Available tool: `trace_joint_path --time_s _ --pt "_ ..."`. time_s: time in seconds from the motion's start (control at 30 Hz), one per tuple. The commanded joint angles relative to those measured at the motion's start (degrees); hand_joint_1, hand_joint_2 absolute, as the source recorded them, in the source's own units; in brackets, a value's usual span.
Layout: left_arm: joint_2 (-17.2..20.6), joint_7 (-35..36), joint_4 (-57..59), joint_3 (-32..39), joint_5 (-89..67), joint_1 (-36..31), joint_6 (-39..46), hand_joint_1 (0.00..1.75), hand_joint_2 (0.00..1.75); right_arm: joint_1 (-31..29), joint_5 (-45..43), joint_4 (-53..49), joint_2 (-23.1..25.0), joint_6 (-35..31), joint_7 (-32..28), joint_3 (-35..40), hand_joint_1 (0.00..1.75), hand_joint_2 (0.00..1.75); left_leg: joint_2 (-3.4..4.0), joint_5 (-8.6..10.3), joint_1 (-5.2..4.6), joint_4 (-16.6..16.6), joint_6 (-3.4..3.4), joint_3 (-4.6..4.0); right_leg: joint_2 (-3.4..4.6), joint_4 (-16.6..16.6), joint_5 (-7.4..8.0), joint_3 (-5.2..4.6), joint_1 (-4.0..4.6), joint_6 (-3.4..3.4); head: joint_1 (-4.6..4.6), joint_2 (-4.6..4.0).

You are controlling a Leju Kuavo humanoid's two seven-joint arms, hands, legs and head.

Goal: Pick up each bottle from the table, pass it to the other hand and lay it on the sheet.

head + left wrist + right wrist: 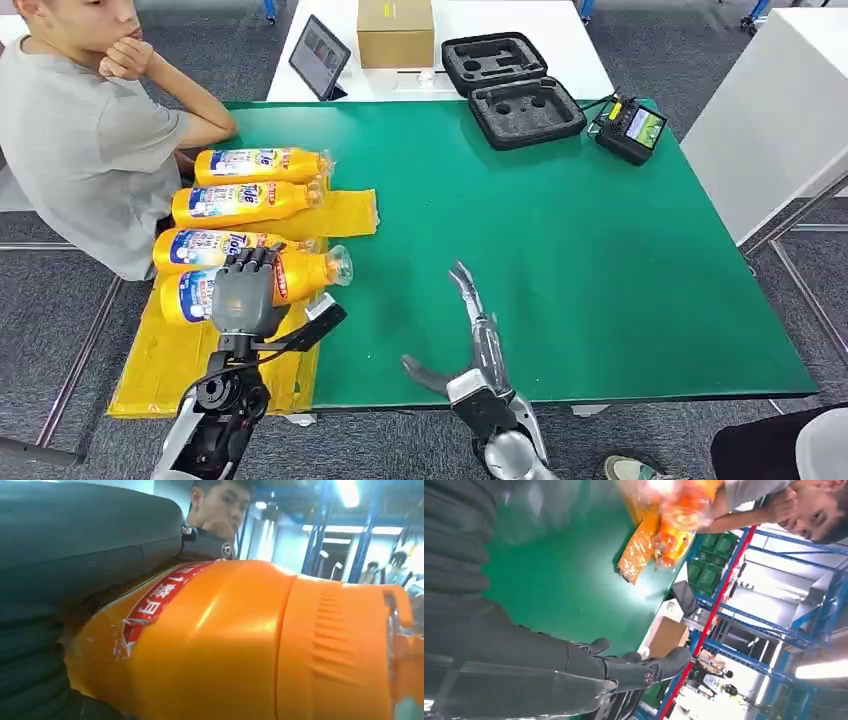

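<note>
I see four orange bottles (262, 165) lying on the yellow sheet (170, 360), the nearest (300, 275) under my left hand (243, 292).

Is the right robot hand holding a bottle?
No. In the head view the right robot hand is open over the bare green table, fingers spread, holding nothing.

Right hand (574, 670) extends open fingers (664, 662) over the green worktop (564, 580); orange bottles (664, 540) lie beyond, near a person (774, 500).
</note>
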Motion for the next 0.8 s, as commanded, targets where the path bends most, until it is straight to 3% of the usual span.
trace_joint_path --time_s 0.03,0.8 --pt "3.1 3.5 12.2 -4.0 -1.0 -3.9 0.0 1.75 1.75 -0.4 -1.0 -0.3 -0.2 1.5 0.1 -2.0 0.00 1.75 -0.10 -0.04 0.05 0.0 -0.10 0.19 -0.05 -0.1 -0.06 0.22 0.04 -0.07 -0.02 0.00" --pt "5.3 6.3 17.9 -8.4 -0.8 -5.0 -1.0 1.75 1.75 -0.8 -2.6 -0.8 -0.3 2.5 0.1 -2.1 0.00 1.75 -0.04 -0.03 0.05 0.0 -0.08 0.13 0.01 0.0 -0.03 0.15 0.04 -0.06 -0.02 0.00"
